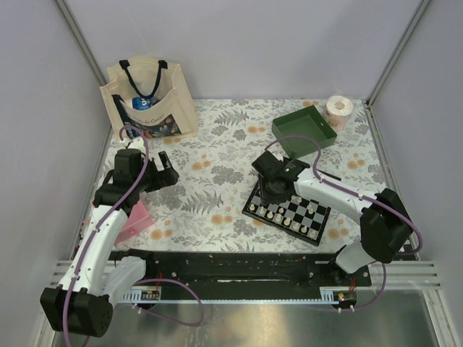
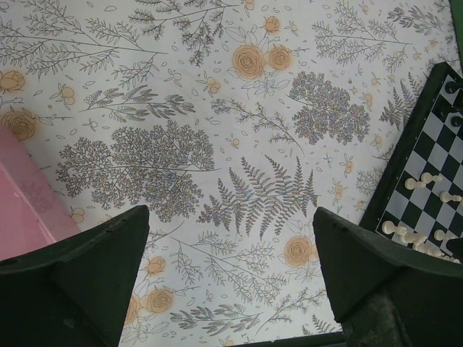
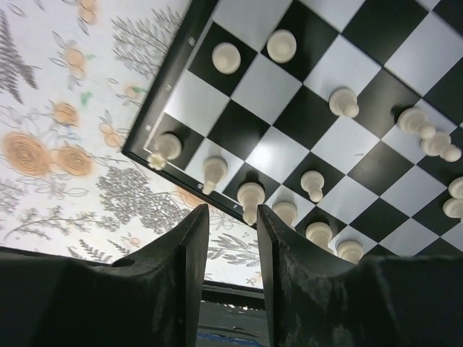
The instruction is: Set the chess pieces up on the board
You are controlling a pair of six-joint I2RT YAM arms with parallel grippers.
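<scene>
The board point(image 1: 298, 210) lies right of centre, with several cream chess pieces point(image 1: 278, 215) along its near side. My right gripper point(image 1: 271, 195) hovers over the board's left end. In the right wrist view its jaws stand a little apart, open, with nothing between them point(image 3: 233, 217). A cream piece point(image 3: 250, 196) stands on the board point(image 3: 304, 116) just past the fingertips. More cream pieces point(image 3: 343, 101) are spread over the squares. My left gripper point(image 1: 170, 176) is open wide over the tablecloth point(image 2: 230, 213), holding nothing. The board's edge point(image 2: 427, 152) shows at its right.
A green tray point(image 1: 304, 129) sits behind the board, with a tape roll point(image 1: 338, 108) at the back right. A tote bag point(image 1: 148, 101) stands at the back left. A pink object point(image 1: 135, 219) lies beside the left arm.
</scene>
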